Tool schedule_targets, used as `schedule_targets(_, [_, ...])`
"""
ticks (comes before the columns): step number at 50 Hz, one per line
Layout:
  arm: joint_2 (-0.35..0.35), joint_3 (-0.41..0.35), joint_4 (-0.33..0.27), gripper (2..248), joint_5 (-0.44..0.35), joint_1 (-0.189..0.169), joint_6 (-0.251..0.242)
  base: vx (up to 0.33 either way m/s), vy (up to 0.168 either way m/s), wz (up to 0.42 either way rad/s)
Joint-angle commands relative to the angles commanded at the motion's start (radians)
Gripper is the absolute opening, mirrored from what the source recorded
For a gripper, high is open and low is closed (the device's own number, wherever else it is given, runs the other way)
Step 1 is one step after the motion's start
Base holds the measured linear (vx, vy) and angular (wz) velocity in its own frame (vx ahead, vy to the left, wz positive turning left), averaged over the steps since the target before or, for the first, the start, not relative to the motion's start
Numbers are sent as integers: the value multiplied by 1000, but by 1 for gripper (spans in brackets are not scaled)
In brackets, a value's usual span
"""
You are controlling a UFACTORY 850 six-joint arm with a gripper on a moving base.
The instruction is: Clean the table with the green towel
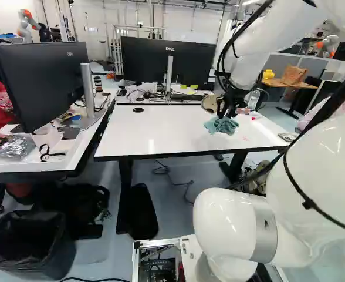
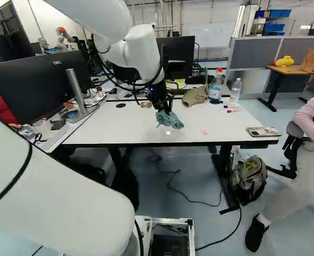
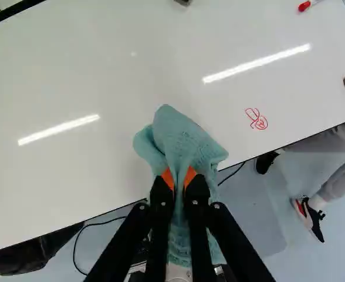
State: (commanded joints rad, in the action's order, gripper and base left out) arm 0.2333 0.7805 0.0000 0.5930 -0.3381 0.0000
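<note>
The end effector (image 2: 164, 108) grasps the green towel (image 3: 181, 138) over the white surface (image 3: 73, 76); red scribble (image 3: 258, 121) marks that surface.

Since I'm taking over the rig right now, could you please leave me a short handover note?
Gripper: shut on the green towel, over the table; it's lifted clear of the top.
Done: towel in hand; no wiping can be confirmed.
Left: wipe the red scribble, between towel and phone, then the rest, minding the two bottles.
</note>
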Motion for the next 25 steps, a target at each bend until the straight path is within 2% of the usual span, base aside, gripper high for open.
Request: schedule_targets(25, [-59, 52, 0, 38, 0, -102, 0, 0, 0, 0])
